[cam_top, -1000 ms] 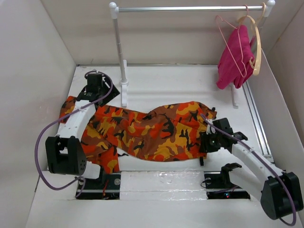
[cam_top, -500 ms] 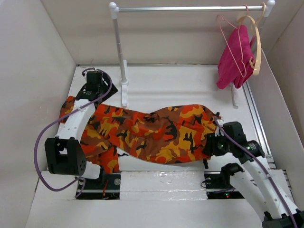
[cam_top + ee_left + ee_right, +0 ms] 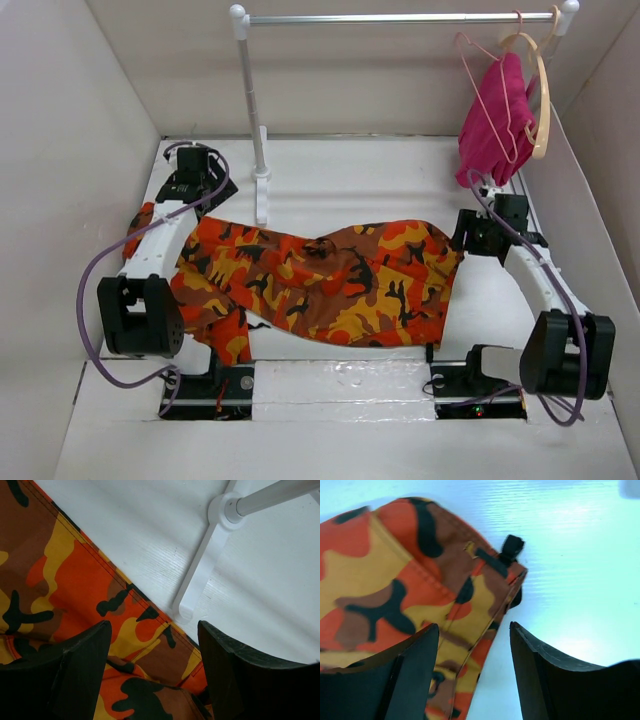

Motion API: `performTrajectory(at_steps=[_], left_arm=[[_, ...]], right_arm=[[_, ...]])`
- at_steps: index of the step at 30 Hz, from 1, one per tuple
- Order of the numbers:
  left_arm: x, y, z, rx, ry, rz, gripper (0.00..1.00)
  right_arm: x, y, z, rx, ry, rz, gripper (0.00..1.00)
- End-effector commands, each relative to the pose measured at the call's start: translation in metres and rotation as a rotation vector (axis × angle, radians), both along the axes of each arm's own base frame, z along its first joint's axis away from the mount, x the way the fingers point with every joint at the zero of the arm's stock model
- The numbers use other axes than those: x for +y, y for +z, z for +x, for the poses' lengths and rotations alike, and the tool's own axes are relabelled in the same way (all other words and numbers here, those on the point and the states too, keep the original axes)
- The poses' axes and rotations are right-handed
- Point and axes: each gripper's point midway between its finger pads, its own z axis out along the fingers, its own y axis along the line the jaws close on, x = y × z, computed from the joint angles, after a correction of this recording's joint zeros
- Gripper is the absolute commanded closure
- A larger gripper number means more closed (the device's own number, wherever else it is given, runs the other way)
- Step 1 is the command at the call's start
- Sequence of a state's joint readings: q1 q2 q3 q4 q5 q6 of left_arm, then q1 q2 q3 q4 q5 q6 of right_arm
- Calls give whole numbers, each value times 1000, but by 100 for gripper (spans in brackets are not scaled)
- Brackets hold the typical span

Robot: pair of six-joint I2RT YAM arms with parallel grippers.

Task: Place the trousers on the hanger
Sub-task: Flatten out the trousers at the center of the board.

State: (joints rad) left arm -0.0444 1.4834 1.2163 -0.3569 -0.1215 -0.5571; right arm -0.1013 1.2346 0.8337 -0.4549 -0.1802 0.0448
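The camouflage trousers point(image 3: 320, 280) lie spread across the middle of the table. The pink wire hanger point(image 3: 484, 80) hangs on the rail at the far right, partly covered by a magenta cloth. My left gripper point(image 3: 203, 198) hovers open over the trousers' far left edge point(image 3: 75, 575), close to the rack's foot. Nothing sits between the jaws of that left gripper point(image 3: 154, 625). My right gripper point(image 3: 465, 238) stands open at the trousers' right end. In the right wrist view the right gripper point(image 3: 474, 626) straddles the hem of the trousers point(image 3: 395, 580) without holding it.
A white clothes rail point(image 3: 400, 18) spans the back on a post point(image 3: 250, 100) whose foot point(image 3: 200, 575) rests by the trousers. The magenta cloth point(image 3: 495, 125) and a pale wooden hanger point(image 3: 541, 100) hang beside the wire hanger. White walls close in both sides.
My right arm swung from the trousers' near right side up to their far right end, and its jaws opened. The left arm drew slightly farther back.
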Motion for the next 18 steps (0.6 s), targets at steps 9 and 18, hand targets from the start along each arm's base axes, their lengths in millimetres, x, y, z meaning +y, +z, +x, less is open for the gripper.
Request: performTrajectory(at_steps=[9,18], left_arm=[[14,-15,6,32,69,23,34],[42,-46,0,121,122,-14,34]], right_arm=[[-26,-47,35,-45,-93,75,37],[-17,-65,38,-103,-102,224,100]])
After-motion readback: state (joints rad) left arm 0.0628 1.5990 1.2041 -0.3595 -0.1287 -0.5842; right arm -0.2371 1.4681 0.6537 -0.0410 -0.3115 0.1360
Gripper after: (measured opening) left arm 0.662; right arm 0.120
